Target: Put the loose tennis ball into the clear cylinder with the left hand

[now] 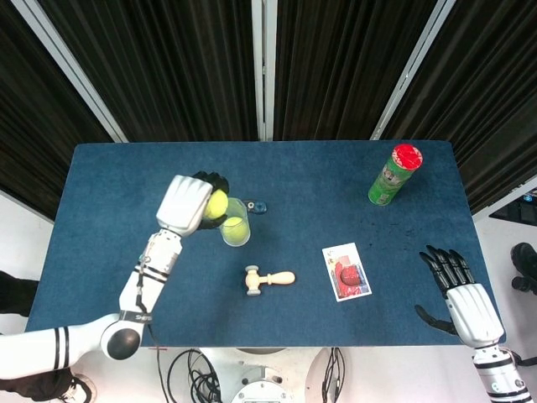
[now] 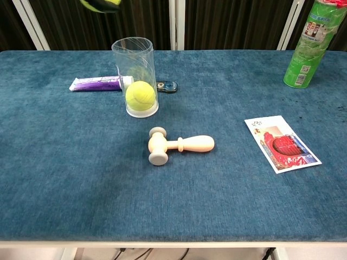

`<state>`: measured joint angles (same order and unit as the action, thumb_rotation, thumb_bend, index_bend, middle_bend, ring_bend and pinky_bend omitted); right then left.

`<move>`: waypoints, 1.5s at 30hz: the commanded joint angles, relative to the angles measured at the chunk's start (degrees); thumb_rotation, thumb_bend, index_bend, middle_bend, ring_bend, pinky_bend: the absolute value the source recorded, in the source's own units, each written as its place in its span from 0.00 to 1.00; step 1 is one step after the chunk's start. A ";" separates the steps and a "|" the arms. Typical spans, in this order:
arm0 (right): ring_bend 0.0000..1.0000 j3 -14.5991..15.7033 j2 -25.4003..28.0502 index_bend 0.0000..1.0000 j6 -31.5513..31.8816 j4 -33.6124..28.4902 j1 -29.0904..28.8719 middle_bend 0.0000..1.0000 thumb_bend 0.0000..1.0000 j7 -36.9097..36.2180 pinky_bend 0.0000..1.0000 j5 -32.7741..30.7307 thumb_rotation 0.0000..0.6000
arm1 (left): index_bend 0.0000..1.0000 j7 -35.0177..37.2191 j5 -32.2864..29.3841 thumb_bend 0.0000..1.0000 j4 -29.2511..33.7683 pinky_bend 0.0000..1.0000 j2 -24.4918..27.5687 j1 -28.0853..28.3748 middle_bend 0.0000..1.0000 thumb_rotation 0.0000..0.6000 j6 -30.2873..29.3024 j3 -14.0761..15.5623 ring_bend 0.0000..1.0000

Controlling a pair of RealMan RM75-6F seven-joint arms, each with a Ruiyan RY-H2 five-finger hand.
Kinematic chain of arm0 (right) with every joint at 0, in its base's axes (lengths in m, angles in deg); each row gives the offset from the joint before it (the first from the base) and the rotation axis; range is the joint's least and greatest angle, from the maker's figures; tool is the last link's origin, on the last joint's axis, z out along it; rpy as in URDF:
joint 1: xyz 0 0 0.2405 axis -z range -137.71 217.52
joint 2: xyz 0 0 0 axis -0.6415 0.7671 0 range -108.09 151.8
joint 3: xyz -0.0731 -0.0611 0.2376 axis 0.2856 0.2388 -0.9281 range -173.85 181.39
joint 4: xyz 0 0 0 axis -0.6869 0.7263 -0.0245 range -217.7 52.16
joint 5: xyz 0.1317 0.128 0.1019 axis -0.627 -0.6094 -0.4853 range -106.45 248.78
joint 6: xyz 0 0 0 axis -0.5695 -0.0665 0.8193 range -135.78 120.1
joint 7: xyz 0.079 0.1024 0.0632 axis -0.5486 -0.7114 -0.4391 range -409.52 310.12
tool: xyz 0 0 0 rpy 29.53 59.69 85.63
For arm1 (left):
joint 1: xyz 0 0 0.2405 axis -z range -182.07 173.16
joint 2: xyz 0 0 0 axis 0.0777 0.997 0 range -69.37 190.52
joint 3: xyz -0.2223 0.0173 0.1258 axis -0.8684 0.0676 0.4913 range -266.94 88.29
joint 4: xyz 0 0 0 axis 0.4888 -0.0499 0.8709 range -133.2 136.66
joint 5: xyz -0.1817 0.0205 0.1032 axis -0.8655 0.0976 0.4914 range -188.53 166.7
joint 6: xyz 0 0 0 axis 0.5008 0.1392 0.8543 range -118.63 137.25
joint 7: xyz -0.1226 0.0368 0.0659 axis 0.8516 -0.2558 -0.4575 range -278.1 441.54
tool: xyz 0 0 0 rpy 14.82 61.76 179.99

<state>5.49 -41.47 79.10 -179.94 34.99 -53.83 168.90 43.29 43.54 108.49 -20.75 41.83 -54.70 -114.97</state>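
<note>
My left hand (image 1: 188, 204) grips the loose tennis ball (image 1: 217, 204) high above the table, just left of the clear cylinder (image 1: 232, 220). In the chest view only the ball's lower edge (image 2: 102, 5) shows at the top of the frame, above and left of the cylinder (image 2: 136, 76). The cylinder stands upright with another tennis ball (image 2: 141, 95) at its bottom. My right hand (image 1: 464, 290) hovers open at the table's near right corner, fingers spread, holding nothing.
A purple tube (image 2: 97, 83) lies left of the cylinder and a small dark object (image 2: 167, 85) right of it. A wooden mallet (image 2: 176, 145) lies in front. A printed card (image 2: 281, 143) lies to the right, a green can (image 2: 309, 44) at far right.
</note>
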 commanded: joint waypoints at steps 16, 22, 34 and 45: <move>0.00 0.05 0.67 0.00 0.76 0.30 0.13 0.00 0.18 -1.86 0.00 0.42 1.00 | 0.53 2.27 -6.84 0.29 -9.80 0.82 -6.89 5.99 0.55 1.00 -0.28 3.36 0.53; 0.00 0.05 0.64 0.00 0.42 0.15 0.07 0.00 0.18 -1.47 0.00 0.19 1.00 | 0.48 4.79 -7.21 0.26 -8.50 0.66 -5.54 6.08 0.45 1.00 1.12 3.90 0.42; 0.00 -0.28 0.65 0.00 0.02 -0.91 0.28 0.00 0.18 -0.22 0.00 -1.17 1.00 | 0.27 7.80 -6.08 0.20 -5.75 0.47 -2.75 5.76 0.26 1.00 0.97 5.17 0.22; 0.00 -0.18 0.92 0.00 -0.05 -1.07 0.36 0.00 0.18 -0.81 0.00 -1.15 1.00 | 0.24 6.75 7.30 0.18 2.63 0.27 4.56 -1.60 0.20 1.00 -10.22 11.49 0.10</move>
<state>5.31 -40.56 79.05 -181.00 35.35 -54.65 167.74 51.01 45.59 108.19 -18.98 43.57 -60.49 -106.61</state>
